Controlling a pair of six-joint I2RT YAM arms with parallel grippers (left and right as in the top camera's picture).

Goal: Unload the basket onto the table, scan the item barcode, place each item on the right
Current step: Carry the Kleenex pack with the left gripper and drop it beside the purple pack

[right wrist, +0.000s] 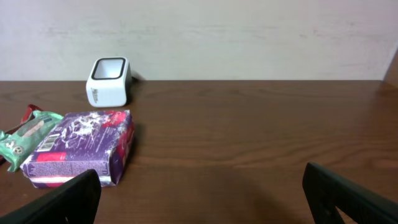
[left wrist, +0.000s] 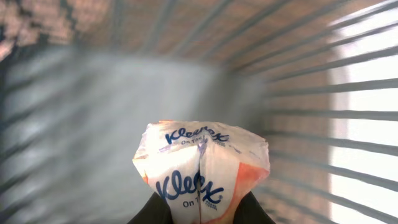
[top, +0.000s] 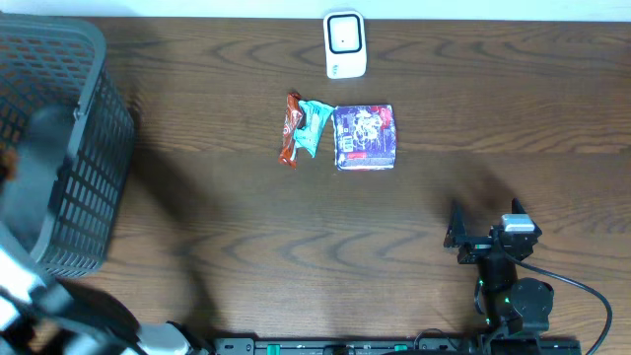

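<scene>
Above the basket (top: 99,148), the left gripper (left wrist: 200,213) clamps a Kleenex pack (left wrist: 202,168) by its lower end; light, soft, easily crushed, best pinched gently. The right gripper (right wrist: 202,196) hangs with jaws wide apart

basket (top: 59,148): cut by left edge | left arm (top: 59,306): blurred, leaves frame at corner | tissue pack (left wrist: 202,168): bottom cut off by lower edge | right claw (right wrist: 202,190): fingers cut by lower edge
</scene>
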